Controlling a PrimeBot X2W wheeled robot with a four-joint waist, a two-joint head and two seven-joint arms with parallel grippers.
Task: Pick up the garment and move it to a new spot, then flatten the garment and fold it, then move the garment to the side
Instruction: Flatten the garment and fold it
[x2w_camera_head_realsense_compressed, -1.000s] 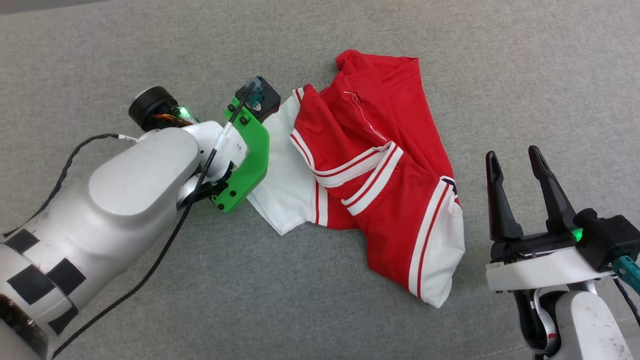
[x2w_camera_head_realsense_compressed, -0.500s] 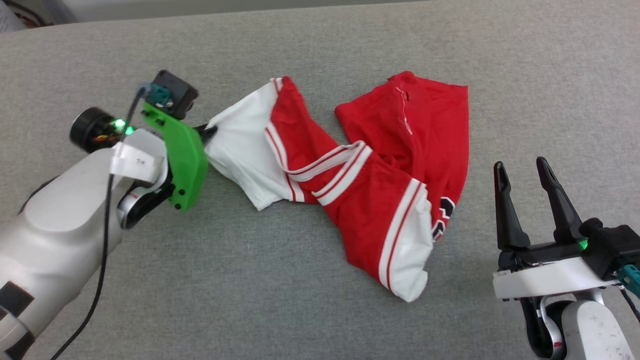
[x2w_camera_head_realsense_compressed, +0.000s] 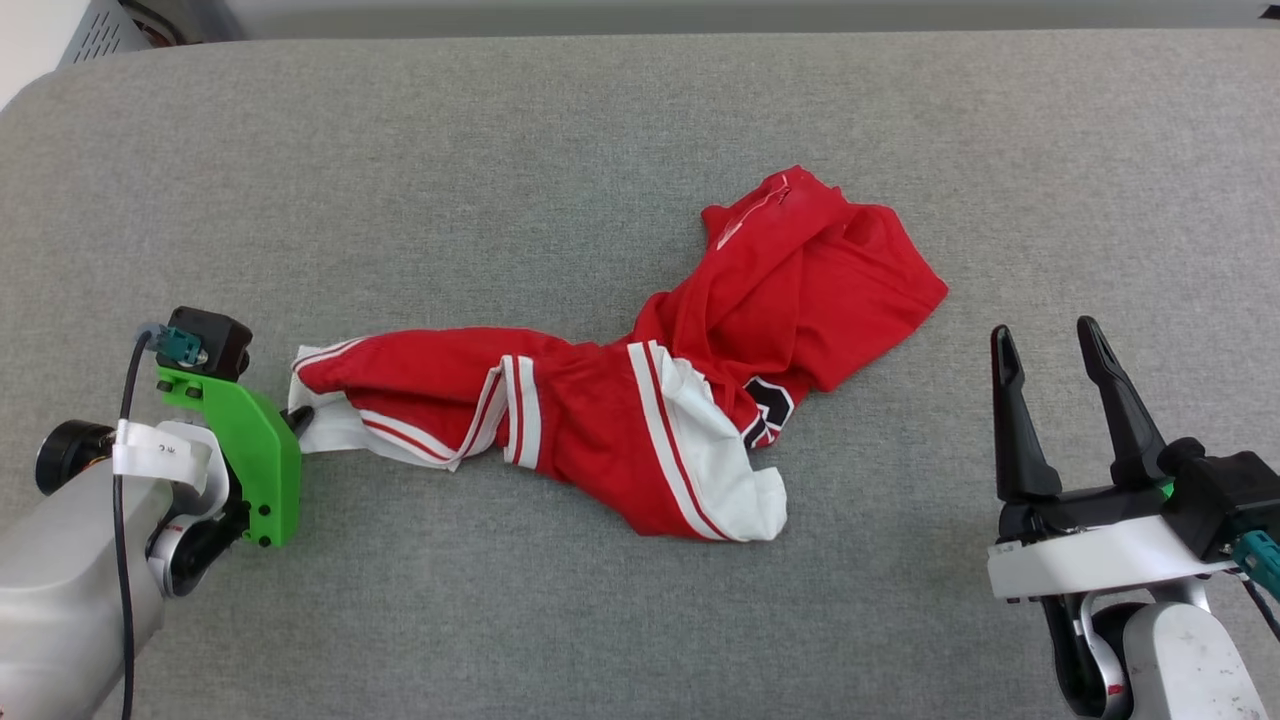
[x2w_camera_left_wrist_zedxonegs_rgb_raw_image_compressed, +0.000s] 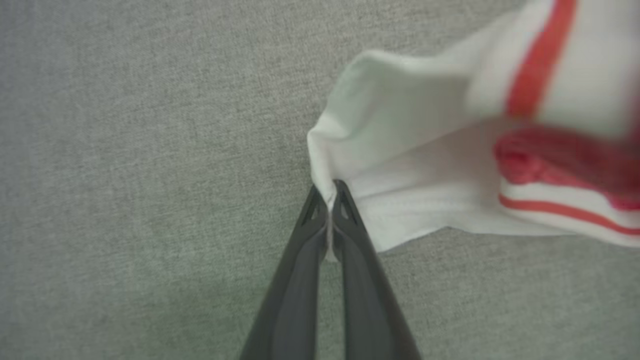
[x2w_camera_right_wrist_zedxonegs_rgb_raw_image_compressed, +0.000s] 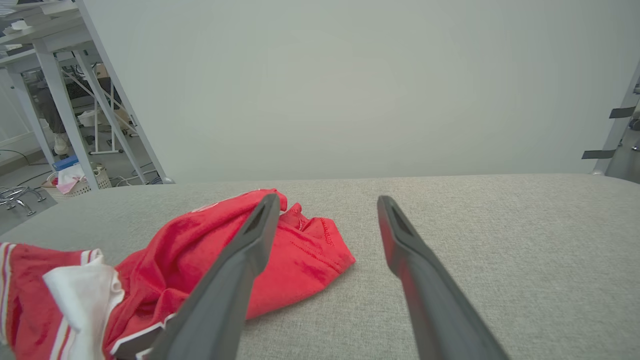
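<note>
Looks like a robotics lab or test room, not a home. The work area is a broad padded bench covered in grey fabric (x2w_camera_head_realsense_compressed: 640, 120), backed by a plain pale partition (x2w_camera_right_wrist_zedxonegs_rgb_raw_image_compressed: 350, 90). Off to one side stand white metal-framed tables (x2w_camera_right_wrist_zedxonegs_rgb_raw_image_compressed: 45, 55), with loose cables (x2w_camera_right_wrist_zedxonegs_rgb_raw_image_compressed: 131, 178) trailing over the bare floor and a basket (x2w_camera_right_wrist_zedxonegs_rgb_raw_image_compressed: 95, 181) of cloth beneath them. On the other side, a metal upright (x2w_camera_right_wrist_zedxonegs_rgb_raw_image_compressed: 620, 120) carries strips of black tape, and a white vented box (x2w_camera_head_realsense_compressed: 100, 30) sits past the bench corner.

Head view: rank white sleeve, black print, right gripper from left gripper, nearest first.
1. White sleeve: pinched in the shut left gripper, far left.
2. Black print: on the garment, right of centre.
3. Right gripper: open, far right, off the garment.
</note>
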